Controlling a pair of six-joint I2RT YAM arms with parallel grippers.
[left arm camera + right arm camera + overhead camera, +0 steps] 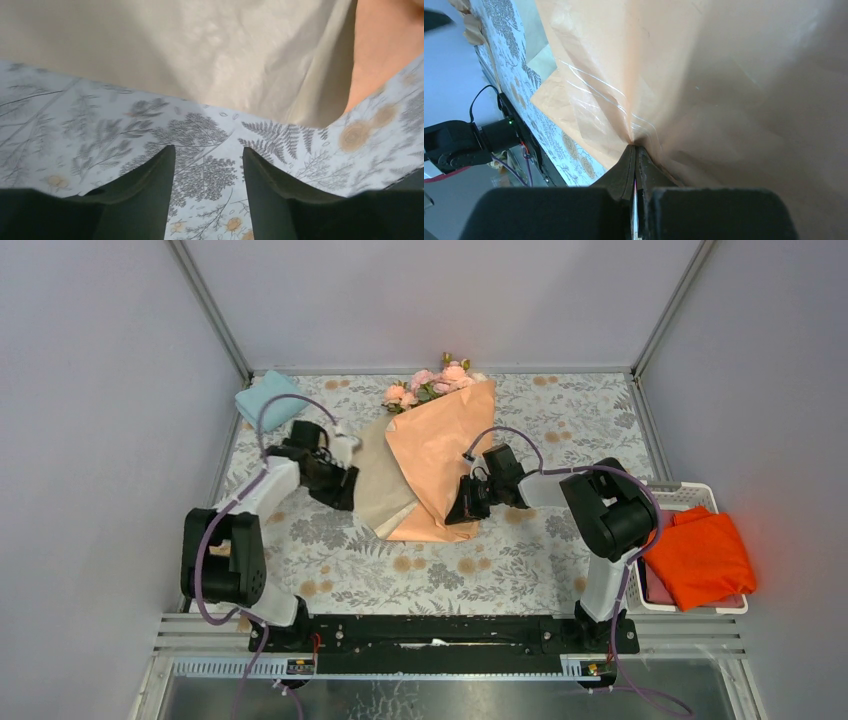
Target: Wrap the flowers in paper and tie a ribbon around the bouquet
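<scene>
The paper [440, 455] lies folded over the flowers [430, 383] in the middle of the floral worktop [560, 410], with the rose heads poking out at its far end. We see the right claw [635, 149] pinched tight on a fold at the paper's right side. The left claw [209, 165] stands partly open with nothing in it, low over the worktop just beside a pale beige flap [200, 50]. That flap is perhaps the paper's underside, but we cannot tell.
</scene>
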